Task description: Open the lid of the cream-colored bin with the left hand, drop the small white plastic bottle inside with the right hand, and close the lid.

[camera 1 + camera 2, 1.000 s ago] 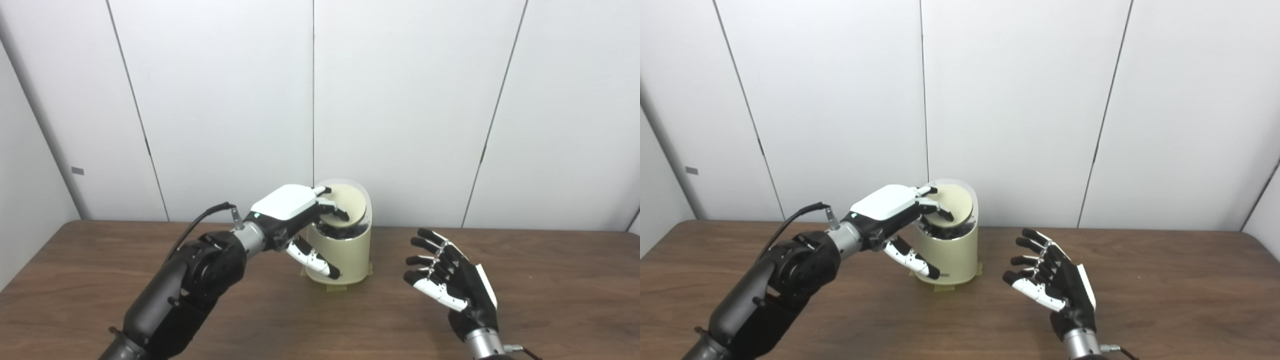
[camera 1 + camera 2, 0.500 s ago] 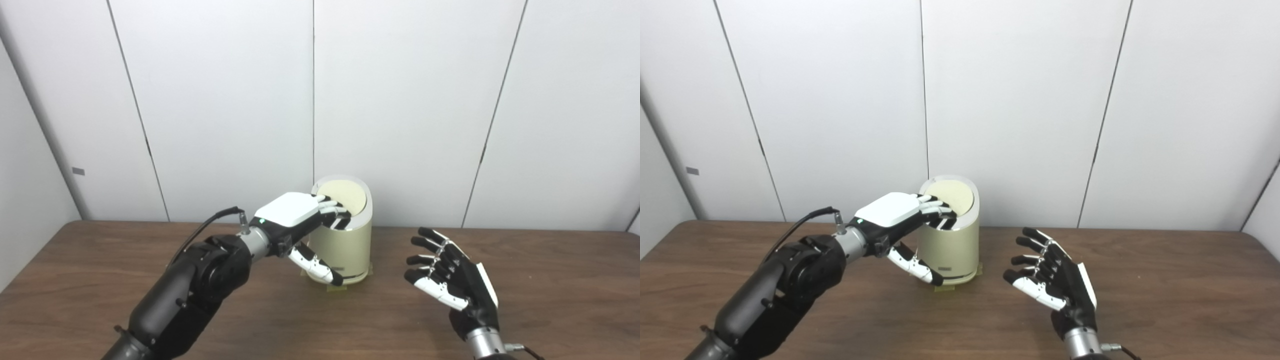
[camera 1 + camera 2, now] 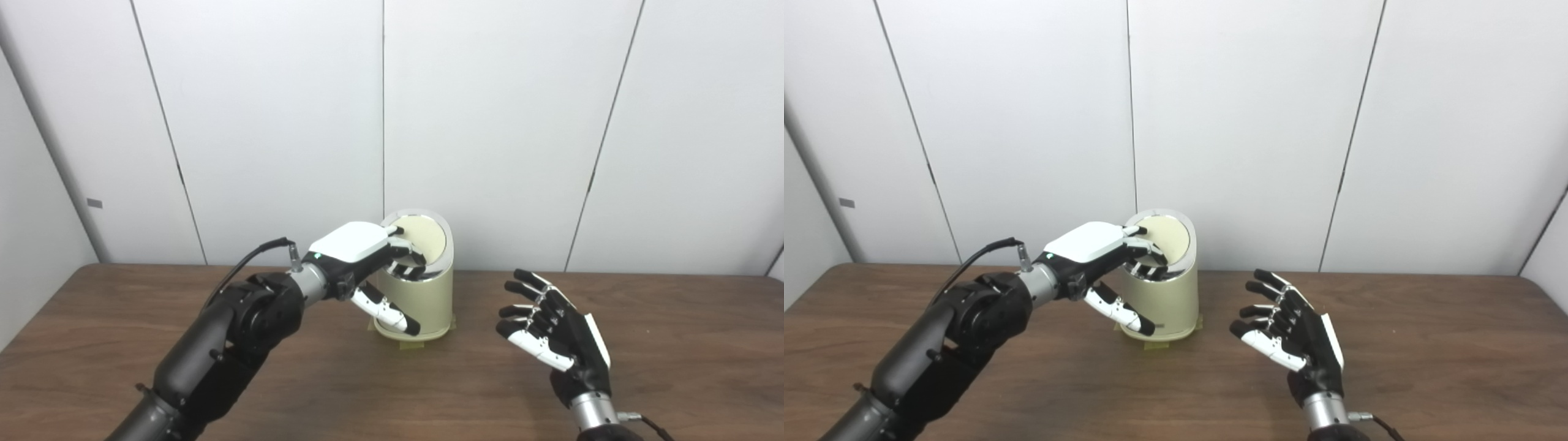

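The cream-colored bin (image 3: 416,300) stands upright on the bench (image 3: 392,380), near the back edge at centre, on what looks like tape at its base. Its lid (image 3: 424,237) is a round disc set in a shiny rim and tilted, with the high edge toward the wall and the low edge toward the robot.

The left hand (image 3: 361,260) is at the bin's top on the robot's left side. Its fingers (image 3: 409,252) curl over the near rim and rest on the lower part of the lid, and its thumb (image 3: 386,312) runs down the outside of the bin wall. The hand holds nothing; the fingers are bent against the lid, not closed around anything.

The right hand (image 3: 557,337) hovers above the bench to the right of the bin, well apart from it, palm turned inward, fingers spread and empty.

The small white plastic bottle is not visible in either view. With the right hand empty, it is judged to be inside the bin already, but the pictures cannot confirm this.

Governing relation: the lid lies directly under the left fingers, and its tilt runs front to back. The left hand is the nearer hand by far. Judged step: seating the lid. The lid's tilt follows the bin's slanted rim, so no push is judged necessary to level it.
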You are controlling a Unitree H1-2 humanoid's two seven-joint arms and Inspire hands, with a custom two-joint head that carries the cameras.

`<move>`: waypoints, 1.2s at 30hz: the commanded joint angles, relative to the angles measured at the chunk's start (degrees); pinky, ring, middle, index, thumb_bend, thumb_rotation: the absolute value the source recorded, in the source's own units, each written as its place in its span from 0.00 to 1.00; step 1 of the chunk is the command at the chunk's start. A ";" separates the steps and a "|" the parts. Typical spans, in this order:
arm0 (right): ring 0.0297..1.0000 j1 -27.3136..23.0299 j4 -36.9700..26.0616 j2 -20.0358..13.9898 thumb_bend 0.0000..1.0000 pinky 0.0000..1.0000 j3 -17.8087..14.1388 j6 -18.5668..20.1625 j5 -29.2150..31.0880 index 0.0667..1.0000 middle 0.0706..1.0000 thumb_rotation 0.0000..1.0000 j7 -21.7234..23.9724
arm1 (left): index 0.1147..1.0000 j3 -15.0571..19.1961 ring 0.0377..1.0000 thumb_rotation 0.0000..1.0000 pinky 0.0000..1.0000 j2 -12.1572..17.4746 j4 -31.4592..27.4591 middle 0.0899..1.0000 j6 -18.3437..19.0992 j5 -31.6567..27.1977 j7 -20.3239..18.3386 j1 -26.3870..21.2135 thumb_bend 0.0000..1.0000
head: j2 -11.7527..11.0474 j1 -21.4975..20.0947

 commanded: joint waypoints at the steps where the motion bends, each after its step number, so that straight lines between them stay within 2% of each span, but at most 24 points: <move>1: 0.54 -2.07 -1.62 0.02 0.69 0.42 -0.14 -1.28 -0.27 0.74 0.70 0.24 -0.37 | 0.80 1.02 1.00 0.48 1.00 0.42 -0.46 0.82 -0.22 -1.59 0.30 0.78 0.97 | 0.01 0.00; 5: 0.54 -2.13 -1.63 0.07 0.68 0.42 -0.10 -1.41 -0.30 0.74 0.70 0.23 -0.48 | 0.80 5.60 0.97 0.42 1.00 -1.37 -2.54 0.82 -2.16 -4.26 6.97 2.69 0.90 | -0.03 -0.05; 11: 0.56 -1.98 -1.75 -0.03 0.68 0.43 -0.01 -1.02 -0.50 0.73 0.71 0.22 -0.54 | 0.84 10.44 0.98 0.41 0.95 -3.34 -3.05 0.85 -6.12 -5.55 15.09 4.50 0.80 | -0.08 0.30; 17: 0.55 -1.89 -1.65 0.01 0.70 0.43 -0.32 -0.82 0.33 0.73 0.71 0.20 -0.36 | 0.91 13.02 0.99 0.42 0.89 -4.37 -3.01 0.92 -7.20 -5.10 20.12 6.10 0.77 | 0.02 0.33; 19: 0.55 -1.81 -1.93 0.04 0.70 0.42 -0.35 -0.40 0.26 0.73 0.71 0.20 -0.51 | 0.93 13.79 0.99 0.41 0.89 -4.81 -3.24 0.94 -7.25 -5.61 21.34 6.78 0.76 | 0.02 0.28; 26: 0.54 -1.73 -1.75 -0.30 0.70 0.43 -0.18 -0.97 0.35 0.73 0.69 0.19 -0.22 | 0.92 16.69 0.95 0.35 0.86 -6.22 -3.25 0.94 -11.55 -8.03 26.64 9.73 0.74 | 0.08 0.29; 28: 0.54 -1.78 -1.84 -0.36 0.71 0.42 -0.23 -0.89 0.35 0.72 0.69 0.21 -0.27 | 0.91 18.37 0.94 0.33 0.87 -7.39 -3.94 0.93 -11.15 -10.43 27.58 11.33 0.74 | 0.09 0.43; 31: 0.53 -1.87 -1.87 -0.41 0.72 0.41 -0.36 -0.88 0.51 0.72 0.68 0.20 -0.27 | 0.86 21.96 0.90 0.29 0.83 -10.02 -5.11 0.89 -9.35 -18.41 27.37 14.53 0.77 | 0.01 0.43; 34: 0.54 -2.09 -0.91 -0.80 0.71 0.42 -0.49 -2.02 0.54 0.73 0.69 0.21 -0.02 | 0.83 25.14 0.85 0.28 0.77 -12.56 -7.89 0.84 -4.99 -26.47 26.29 18.40 0.78 | -0.04 0.35; 36: 0.55 -2.18 -0.57 -1.02 0.72 0.43 -0.63 -2.62 0.23 0.72 0.69 0.22 -0.23 | 0.82 26.39 0.77 0.29 0.67 -13.57 -9.13 0.80 -3.63 -28.00 26.91 20.74 0.76 | 0.00 0.47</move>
